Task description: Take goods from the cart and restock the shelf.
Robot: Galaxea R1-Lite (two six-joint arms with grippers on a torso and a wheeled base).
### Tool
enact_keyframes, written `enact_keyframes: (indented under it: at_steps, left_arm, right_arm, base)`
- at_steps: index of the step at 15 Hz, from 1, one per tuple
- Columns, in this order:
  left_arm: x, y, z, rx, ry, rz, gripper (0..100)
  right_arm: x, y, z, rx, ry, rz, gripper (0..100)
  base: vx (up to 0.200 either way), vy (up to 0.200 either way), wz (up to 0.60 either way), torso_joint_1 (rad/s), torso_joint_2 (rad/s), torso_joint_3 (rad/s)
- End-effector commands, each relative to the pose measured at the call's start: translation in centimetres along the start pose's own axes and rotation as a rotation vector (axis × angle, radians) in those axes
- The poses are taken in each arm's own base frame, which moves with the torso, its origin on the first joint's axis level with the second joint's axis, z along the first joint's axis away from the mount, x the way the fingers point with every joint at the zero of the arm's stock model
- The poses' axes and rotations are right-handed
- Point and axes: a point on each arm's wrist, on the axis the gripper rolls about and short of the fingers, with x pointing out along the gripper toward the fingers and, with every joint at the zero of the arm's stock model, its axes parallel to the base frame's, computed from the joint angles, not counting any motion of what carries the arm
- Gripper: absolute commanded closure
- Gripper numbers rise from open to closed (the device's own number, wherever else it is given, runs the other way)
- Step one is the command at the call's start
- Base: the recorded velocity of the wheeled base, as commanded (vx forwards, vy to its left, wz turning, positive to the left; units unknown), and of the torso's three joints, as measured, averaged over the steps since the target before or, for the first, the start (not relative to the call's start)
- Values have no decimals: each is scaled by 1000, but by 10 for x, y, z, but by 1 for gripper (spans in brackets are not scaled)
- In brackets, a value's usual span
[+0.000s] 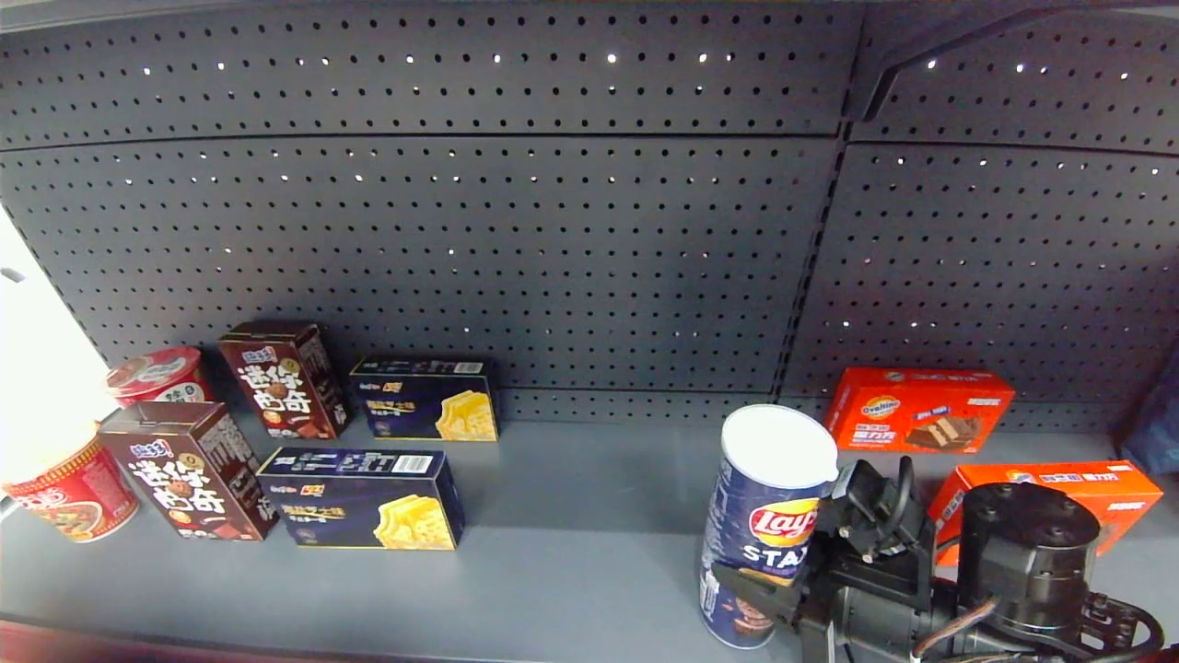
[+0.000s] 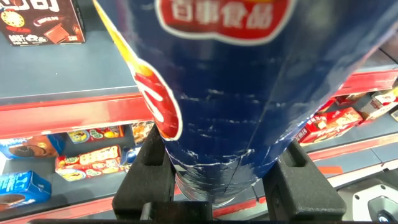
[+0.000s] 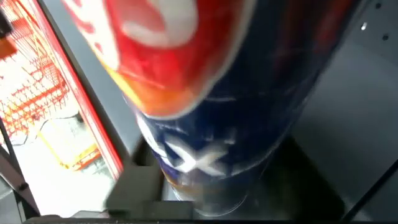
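A tall blue chips can (image 1: 764, 516) with a white lid stands on the grey shelf (image 1: 589, 516), right of centre near the front edge. My right gripper (image 1: 794, 564) is opening around its lower half from the right side. Up close, the right gripper (image 3: 217, 186) is letting go of the blue can (image 3: 211, 106) just above its base. My left gripper (image 2: 224, 182) is shut on another blue chips can (image 2: 249, 81), with its black fingers (image 2: 150, 167) on either side; red-edged lower shelves with goods lie behind it.
Two orange boxes (image 1: 917, 408) (image 1: 1050, 502) lie right of the can. On the left stand two dark blue cracker boxes (image 1: 367, 497), two brown cookie boxes (image 1: 189, 468) and two red cup noodles (image 1: 69, 493). The shelf's middle is bare. A pegboard wall (image 1: 553, 239) closes the back.
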Motion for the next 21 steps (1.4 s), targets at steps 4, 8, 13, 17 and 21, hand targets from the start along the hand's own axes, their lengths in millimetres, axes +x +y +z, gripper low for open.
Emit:
enact_keyframes:
  at_steps: [4,8,13,17,21]
  left_arm:
    - [0,0,0,-1,-1,-1,100]
    - [0,0,0,1,0,-3,100]
    - [0,0,0,2,-1,-6,100]
    - [-3,0,-1,18,-27,-11,100]
    - [-12,-8,40,137,-99,-32,100]
  right_arm:
    - [-3,1,-4,3,21,1,0]
    - [-16,5,-10,1,34,1,0]
    - [-35,9,-7,-7,9,-33,0]
    - [-65,13,5,-25,-78,-119,0]
    - [-128,20,15,-66,-152,-223,0]
  base:
    - [0,0,0,0,0,0]
    - [0,0,0,0,0,0]
    - [0,0,0,0,0,0]
    - [0,0,0,0,0,0]
    - [0,0,0,0,0,0]
